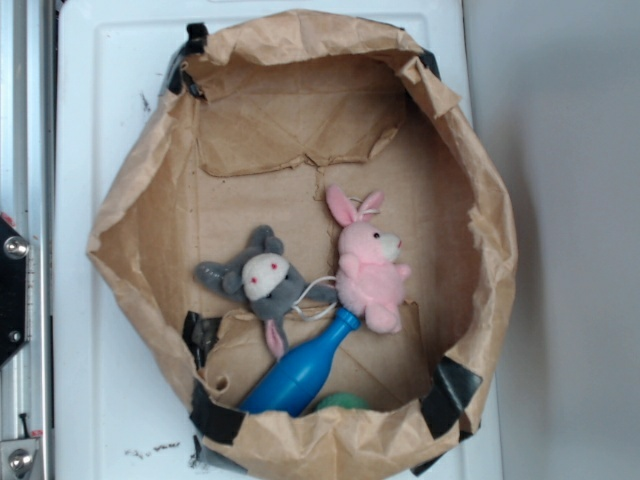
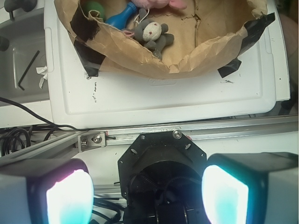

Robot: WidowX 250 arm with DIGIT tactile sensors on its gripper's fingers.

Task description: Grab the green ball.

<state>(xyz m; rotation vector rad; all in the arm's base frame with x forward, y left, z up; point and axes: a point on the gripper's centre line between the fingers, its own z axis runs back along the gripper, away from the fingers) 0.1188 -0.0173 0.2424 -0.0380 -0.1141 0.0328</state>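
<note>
The green ball (image 1: pixel 343 403) lies inside the brown paper container (image 1: pixel 140 200) at its near edge, half hidden by the crumpled rim, right beside the blue bottle (image 1: pixel 300 370). The wrist view shows the green ball (image 2: pixel 95 9) at the top left, next to the blue bottle (image 2: pixel 120 16). My gripper (image 2: pixel 147 191) hangs far from the container, over the robot's black base, well short of the ball. Its two fingers (image 2: pixel 69 196) stand wide apart with nothing between them. The exterior view does not show the gripper.
A grey plush mouse (image 1: pixel 262 282) and a pink plush rabbit (image 1: pixel 368 270) lie in the container behind the bottle. The container sits on a white board (image 2: pixel 163 98). An aluminium rail (image 2: pixel 210 128) and cables (image 2: pixel 18 137) run between the board and my base.
</note>
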